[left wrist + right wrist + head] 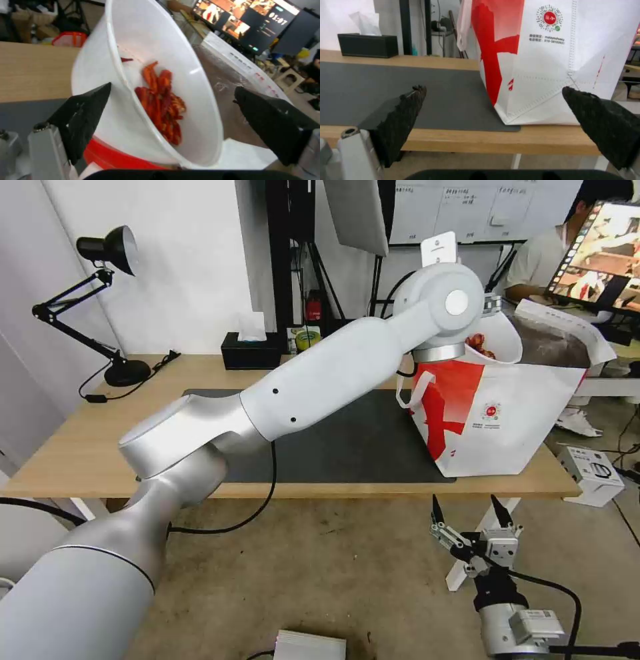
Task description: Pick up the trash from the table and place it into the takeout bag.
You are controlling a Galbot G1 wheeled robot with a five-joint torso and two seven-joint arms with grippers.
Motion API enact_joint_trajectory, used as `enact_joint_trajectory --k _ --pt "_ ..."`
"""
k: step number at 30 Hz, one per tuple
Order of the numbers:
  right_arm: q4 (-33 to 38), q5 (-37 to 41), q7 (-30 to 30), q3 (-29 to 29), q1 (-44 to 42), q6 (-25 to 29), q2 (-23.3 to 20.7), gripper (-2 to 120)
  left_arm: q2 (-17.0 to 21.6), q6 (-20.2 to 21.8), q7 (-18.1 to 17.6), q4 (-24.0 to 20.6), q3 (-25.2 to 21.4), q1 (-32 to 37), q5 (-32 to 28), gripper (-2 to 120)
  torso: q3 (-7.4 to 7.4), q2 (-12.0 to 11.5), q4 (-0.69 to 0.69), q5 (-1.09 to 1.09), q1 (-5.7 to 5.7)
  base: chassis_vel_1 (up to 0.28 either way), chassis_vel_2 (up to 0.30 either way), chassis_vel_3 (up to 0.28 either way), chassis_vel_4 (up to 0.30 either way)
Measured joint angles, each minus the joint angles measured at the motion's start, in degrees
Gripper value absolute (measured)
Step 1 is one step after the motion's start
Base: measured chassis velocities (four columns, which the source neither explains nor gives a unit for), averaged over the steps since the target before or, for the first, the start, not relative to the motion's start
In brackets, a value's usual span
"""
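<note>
The wide-open left gripper (170,110) straddled the tilted white round bowl of red crayfish shells (160,82) at the red-and-white takeout bag's (507,420) mouth, bowl nearly in, while the right gripper (470,507) hung open at five o'clock in front of the light-wood table (67,447).

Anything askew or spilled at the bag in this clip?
The white bowl of red crayfish shells sits steeply tilted in the mouth of the takeout bag, shells slid to its low side. The open left gripper straddles it. No spill shows on the table. The right gripper hangs open in front of the table edge.
</note>
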Motion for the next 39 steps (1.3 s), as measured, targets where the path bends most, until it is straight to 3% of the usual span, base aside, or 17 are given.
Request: enact_joint_trajectory --k 16,26,33,36,39 --pt "0.0 0.0 0.0 0.0 0.0 0.0 0.0 100 0.0 -5.07 6.92 -0.85 0.0 1.84 1.25 100 0.0 0.0 0.0 0.0 0.0 0.0 0.0 0.0 0.0" --pt "0.0 0.0 0.0 0.0 0.0 0.0 0.0 100 0.05 -6.14 7.52 -2.06 -1.04 2.6 1.92 100 0.0 0.0 0.0 0.0 0.0 0.0 0.0 0.0 0.0" --pt "0.0 0.0 0.0 0.0 0.0 0.0 0.0 100 0.42 -4.51 5.22 -2.59 -3.99 5.03 3.87 100 0.01 0.0 0.01 -0.01 0.0 0.0 0.0 0.0 0.0" --pt "0.0 0.0 0.0 0.0 0.0 0.0 0.0 100 1.2 -3.98 5.15 -3.49 -4.31 5.83 4.69 100 0.0 0.0 -0.02 0.0 0.01 0.0 0.0 0.0 0.0" --pt "0.0 0.0 0.0 0.0 0.0 0.0 0.0 100 6.89 -3.7 8.19 -7.5 -3.41 8.3 9.33 100 0.0 0.0 -0.01 -0.01 0.0 0.0 0.0 0.0 0.0"
